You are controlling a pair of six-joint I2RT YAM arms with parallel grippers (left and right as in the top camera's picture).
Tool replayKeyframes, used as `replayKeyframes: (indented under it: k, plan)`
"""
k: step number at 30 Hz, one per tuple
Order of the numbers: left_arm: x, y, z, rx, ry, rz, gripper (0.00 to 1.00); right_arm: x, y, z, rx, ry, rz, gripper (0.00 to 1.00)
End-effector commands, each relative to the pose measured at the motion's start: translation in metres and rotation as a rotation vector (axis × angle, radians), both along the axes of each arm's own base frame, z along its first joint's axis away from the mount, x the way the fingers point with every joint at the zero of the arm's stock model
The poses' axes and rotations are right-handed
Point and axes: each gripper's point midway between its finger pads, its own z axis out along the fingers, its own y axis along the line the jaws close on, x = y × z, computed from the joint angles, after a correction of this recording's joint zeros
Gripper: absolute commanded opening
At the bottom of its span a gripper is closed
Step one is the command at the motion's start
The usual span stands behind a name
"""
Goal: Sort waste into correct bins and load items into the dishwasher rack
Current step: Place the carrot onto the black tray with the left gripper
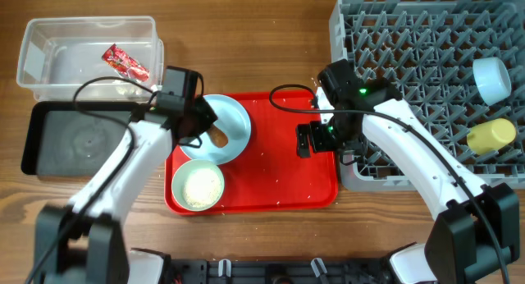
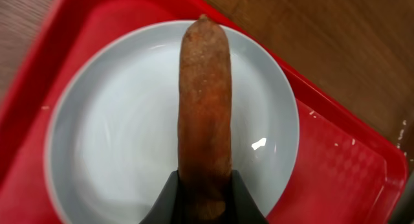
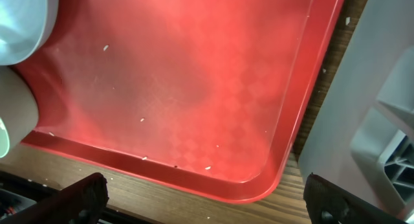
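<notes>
Pinching the sausage point(image 2: 204, 101) over the plate point(image 2: 110, 146), the left hand point(image 2: 204, 197) likely needs to carry it to the black tray point(image 1: 57, 144); the right hand point(image 3: 207, 201) hangs spread.

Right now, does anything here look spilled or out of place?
Yes: loose white rice grains lie scattered across the large red plastic tray, and a few sit on the wooden table beside it.
</notes>
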Motion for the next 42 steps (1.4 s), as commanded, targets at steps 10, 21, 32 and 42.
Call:
replayKeyframes:
  k: [10, 21, 32, 42]
  plan:
    - [-0.034, 0.206, 0.053, 0.163, -0.083, 0.517, 0.04, -0.002, -0.002, -0.003, -0.014, 0.006, 0.026, 1.0]
    - [-0.049, 0.315, -0.015, 0.164, 0.009, 0.809, 0.04, -0.003, -0.002, -0.003, -0.015, 0.01, 0.027, 1.0]
    - [-0.046, 0.317, -0.028, 0.16, 0.025, 0.806, 0.63, -0.013, -0.006, -0.003, -0.031, 0.046, 0.053, 1.0]
    - [-0.034, 0.306, -0.007, 0.135, -0.03, 0.689, 0.61, -0.017, -0.008, -0.003, -0.038, 0.062, 0.053, 1.0]
